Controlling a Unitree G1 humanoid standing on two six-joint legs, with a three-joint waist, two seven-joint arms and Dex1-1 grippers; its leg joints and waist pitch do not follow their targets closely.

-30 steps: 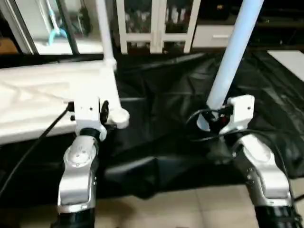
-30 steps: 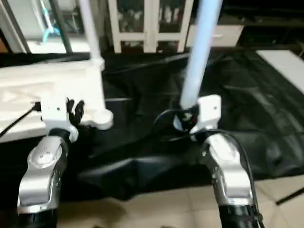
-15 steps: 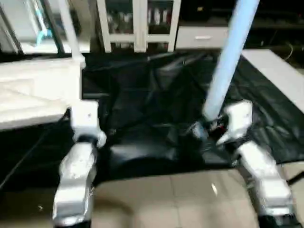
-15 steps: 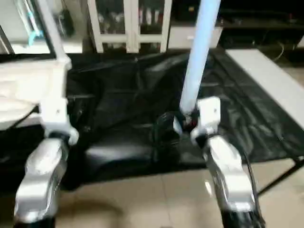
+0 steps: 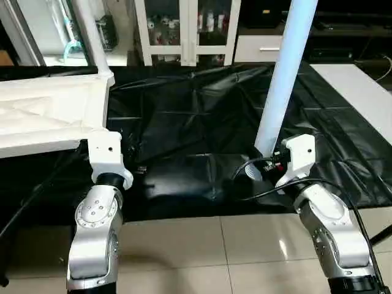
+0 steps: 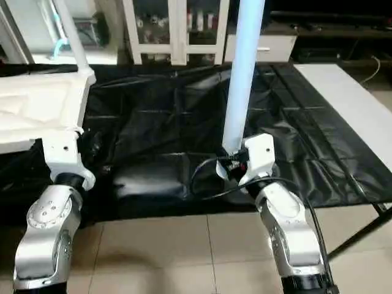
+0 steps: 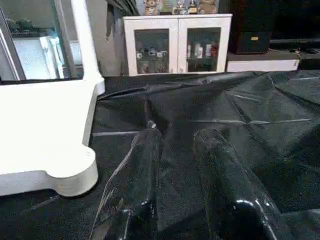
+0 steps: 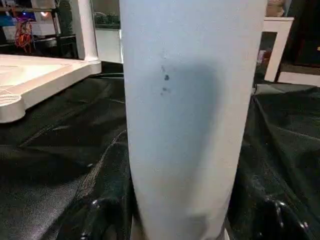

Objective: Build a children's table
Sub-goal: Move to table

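Right pincer [image 8: 175, 220]: was clamped on the bottom end of a long white tapered tubular plastic leg [image 5: 283, 73], holding it upright and leaning a bit, centre-right of the head view; the pale tube ran down the middle of the right wrist view.
Left pincer [image 7: 182, 180]: two black fingers [image 7: 135, 175] were a little apart with nothing between them, over the black sheet near the tabletop's near corner, not touching it.
White plastic rectangular tabletop [image 5: 46, 116]: sat at the left of the frame, underside up with ribs showing, round corner socket [image 7: 75, 175] just beside the left pincer.
Second white leg [image 5: 92, 37]: stood up out of the far corner socket, upper left.
Crinkled black plastic sheet [image 5: 202, 122]: covered the surface under everything.
White glass-door cabinet [image 5: 187, 30]: top centre, in the back.
Tiled floor [image 5: 214, 251]: bottom of the frame.
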